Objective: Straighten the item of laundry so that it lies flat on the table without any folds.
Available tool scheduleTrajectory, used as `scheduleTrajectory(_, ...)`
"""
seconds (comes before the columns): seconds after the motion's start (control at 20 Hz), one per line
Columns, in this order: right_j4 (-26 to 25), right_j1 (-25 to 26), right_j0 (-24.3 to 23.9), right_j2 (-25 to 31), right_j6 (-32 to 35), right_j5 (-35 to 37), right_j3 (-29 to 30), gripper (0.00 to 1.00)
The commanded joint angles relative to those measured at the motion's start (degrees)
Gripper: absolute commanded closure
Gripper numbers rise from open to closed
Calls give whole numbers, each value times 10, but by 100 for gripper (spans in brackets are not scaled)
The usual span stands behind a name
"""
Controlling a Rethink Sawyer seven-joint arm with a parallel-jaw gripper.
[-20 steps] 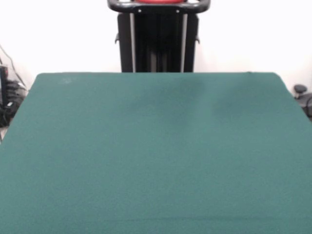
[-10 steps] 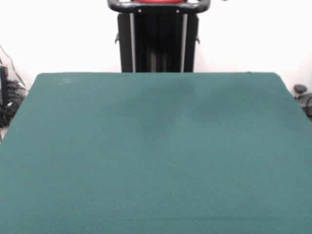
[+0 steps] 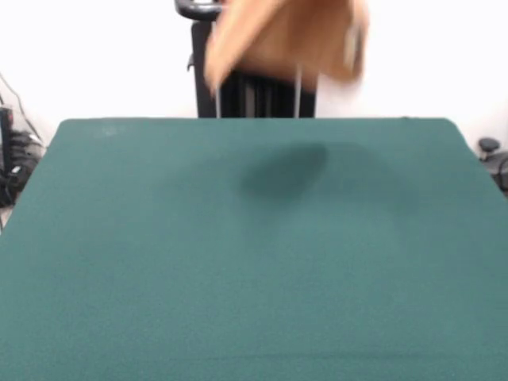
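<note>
Towel (image 3: 282,40) appearing blurred at top centre of frame, hanging above desk (image 3: 254,262), casting shadow below; pincer not showing, its state impossible to tell.

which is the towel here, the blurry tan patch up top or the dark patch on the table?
The tan patch: the towel is in the air above the table's far edge. The dark patch is only its shadow on the felt.

No text, label, brand, number or sign can be read anywhere, neither on the blurred orange-tan towel (image 3: 286,40) nor on the green worktop (image 3: 254,278).
</note>
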Motion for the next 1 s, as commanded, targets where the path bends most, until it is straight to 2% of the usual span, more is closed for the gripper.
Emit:
scheduleTrajectory(0.05,24,119,-51,113,7,-22,2,0)
scheduleTrajectory(0.2,34,138,-72,135,12,-28,-16,0)
scheduleTrajectory(0.5,41,133,-79,147,32,-21,-16,0)
scheduleTrajectory(1.0,47,95,-58,131,50,-60,54,0)
